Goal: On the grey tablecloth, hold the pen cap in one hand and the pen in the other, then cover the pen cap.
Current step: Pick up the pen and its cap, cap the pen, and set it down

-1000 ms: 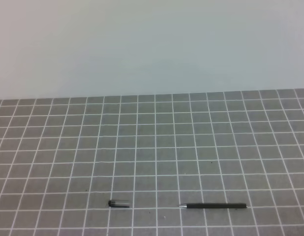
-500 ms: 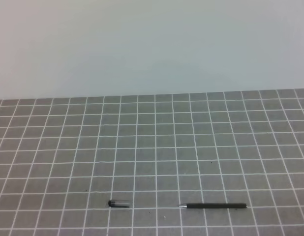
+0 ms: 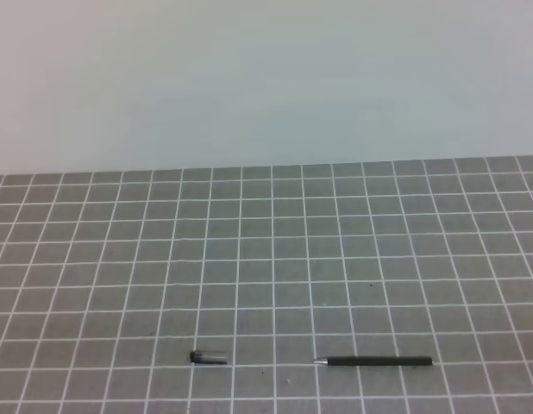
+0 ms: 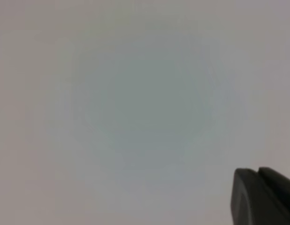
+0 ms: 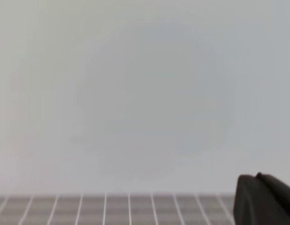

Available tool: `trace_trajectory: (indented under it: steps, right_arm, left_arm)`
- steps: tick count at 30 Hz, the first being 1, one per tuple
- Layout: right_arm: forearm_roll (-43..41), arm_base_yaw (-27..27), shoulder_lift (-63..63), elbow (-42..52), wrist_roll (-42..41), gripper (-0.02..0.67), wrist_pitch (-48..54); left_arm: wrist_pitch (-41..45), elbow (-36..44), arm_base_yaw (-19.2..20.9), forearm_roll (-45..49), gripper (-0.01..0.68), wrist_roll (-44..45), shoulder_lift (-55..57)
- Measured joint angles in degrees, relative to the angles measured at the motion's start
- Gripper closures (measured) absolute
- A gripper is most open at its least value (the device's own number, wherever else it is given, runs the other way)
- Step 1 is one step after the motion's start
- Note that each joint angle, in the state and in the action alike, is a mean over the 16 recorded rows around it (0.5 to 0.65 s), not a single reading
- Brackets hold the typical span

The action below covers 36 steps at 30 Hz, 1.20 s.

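Black pen [image 3: 374, 361] lies right of pen cap [image 3: 208, 357] — apart; both claws closed, holding nothing, away from either.

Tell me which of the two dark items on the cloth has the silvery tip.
The pen, the long slim stick on the right; its tip points left toward the short stubby cap.

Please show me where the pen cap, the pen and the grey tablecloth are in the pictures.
pen cap [image 3: 208, 357], exterior high view, middle of the tube.
pen [image 3: 375, 361], exterior high view, middle of the barrel.
grey tablecloth [image 3: 275, 250], exterior high view, bare grid square.
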Motion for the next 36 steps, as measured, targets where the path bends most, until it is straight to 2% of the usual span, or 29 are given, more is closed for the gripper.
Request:
trace_trajectory:
  steps: [5, 10, 14, 23, 29, 36]
  right_arm:
    - [0.0, 0.0, 0.0, 0.0, 0.1, 0.646, -6.9]
    - [0.0, 0.0, 0.0, 0.0, 0.6, 0.646, -9.3]
    - [0.1, 0.0, 0.0, 0.0, 1.0, 0.646, -9.9]
    - [0.2, 0.0, 0.0, 0.0, 1.5, 0.646, -12.2]
    - [0.3, -0.1, 0.0, -2.1, 1.4, 0.646, -7.9]
    - [0.3, -0.1, 0.2, -9.7, 0.8, 0.646, 7.9]
  left_arm:
    - [-1.3, -0.7, 0.0, 0.3, 0.675, -0.1, 0.0]
    - [4.1, -4.5, 0.0, 1.0, 0.675, -0.3, 0.0]
    - [13.0, -9.4, 0.0, 1.5, 0.675, -0.4, 0.0]
    - [40.2, -20.5, 0.0, -1.1, 0.675, -0.2, 0.0]
    - [49.5, -22.1, 0.0, -5.3, 0.675, 0.8, 0.0]
    - [50.8, -20.8, 0.0, -8.7, 0.676, 2.8, 0.0]
